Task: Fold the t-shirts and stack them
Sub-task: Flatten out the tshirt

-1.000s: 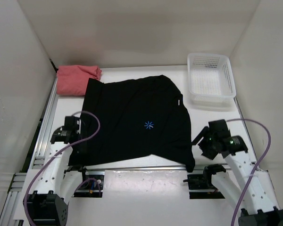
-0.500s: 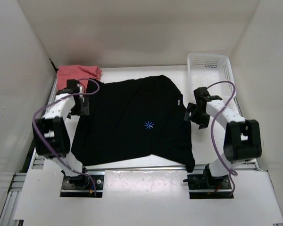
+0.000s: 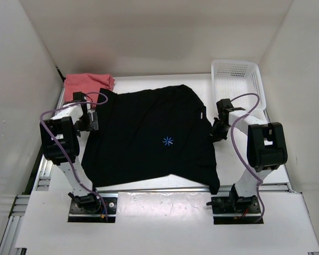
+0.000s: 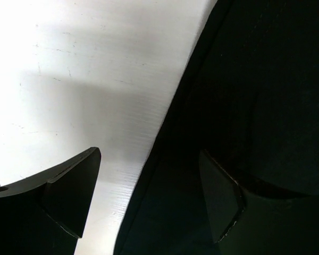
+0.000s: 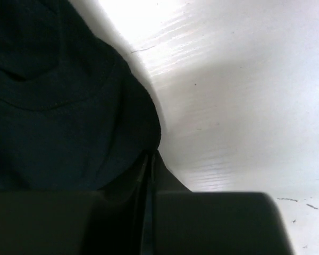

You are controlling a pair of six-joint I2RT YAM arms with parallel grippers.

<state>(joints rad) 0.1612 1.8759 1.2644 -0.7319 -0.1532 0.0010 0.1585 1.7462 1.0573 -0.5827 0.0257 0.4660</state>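
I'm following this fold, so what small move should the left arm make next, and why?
Probably close the left gripper: its fingers straddle the edge of the black t-shirt, one over bare table, while the right gripper looks pinched on the opposite edge.

Item 1: black t-shirt (image 3: 154,138). Plain dark cloth with a small blue star-shaped mark near its middle and a small pale tab at its right edge. It is unfolded, spread flat and open, and covers most of the middle of the table (image 3: 165,79). It sits slightly askew, its far edge rising toward the right. The near hem is uneven: it climbs at the centre and drops to a point at the near right corner. A few shallow wrinkles show.

Item 2: salmon pink t-shirt (image 3: 85,89). Plain, gathered into a compact, roughly folded bundle. It lies at the far left corner of the table, against the far left corner of item 1.
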